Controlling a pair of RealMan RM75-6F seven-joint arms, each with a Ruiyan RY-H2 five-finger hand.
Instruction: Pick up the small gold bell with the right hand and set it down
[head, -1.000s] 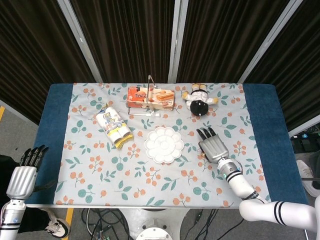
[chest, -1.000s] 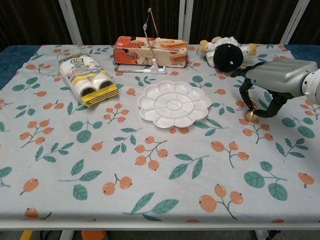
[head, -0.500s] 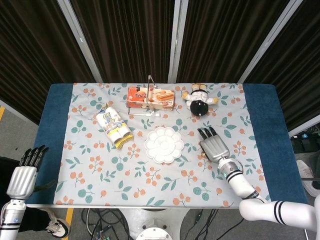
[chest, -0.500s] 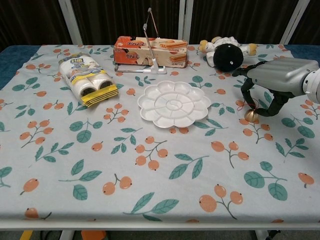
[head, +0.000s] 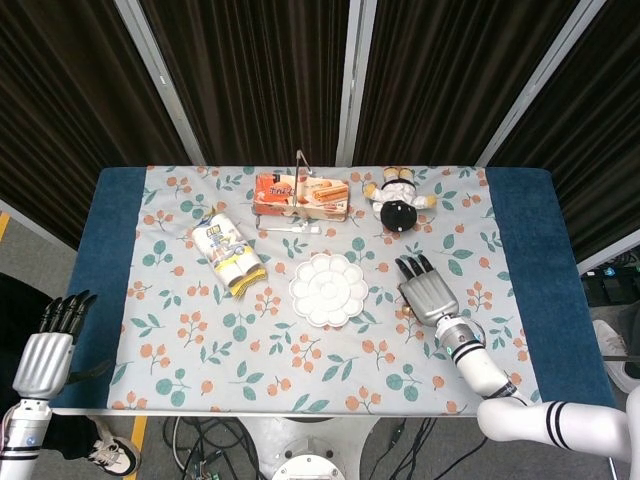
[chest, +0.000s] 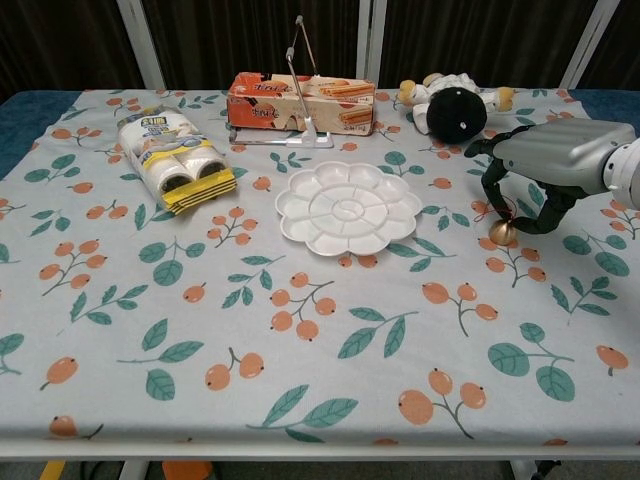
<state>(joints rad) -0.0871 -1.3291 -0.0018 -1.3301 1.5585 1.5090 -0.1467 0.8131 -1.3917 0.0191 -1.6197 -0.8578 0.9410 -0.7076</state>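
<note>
The right hand (chest: 545, 170), fingers curled down around the small gold metal bell (chest: 501, 232), is still, with the bell resting on the floral-clothed counter (chest: 300, 340), so it is not yet lifted

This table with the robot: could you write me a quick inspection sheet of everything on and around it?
Surface: table under a floral cloth, blue edges showing.
Job's things: small gold bell between the right hand's fingers.
Clutter: white flower-shaped palette, yellow roll pack, orange snack box with a metal stand, plush toy.
Hands: right hand grips the bell; left hand off the table's edge, holding nothing.
Cables: some beneath the table.
Surroundings: dark curtains.
</note>
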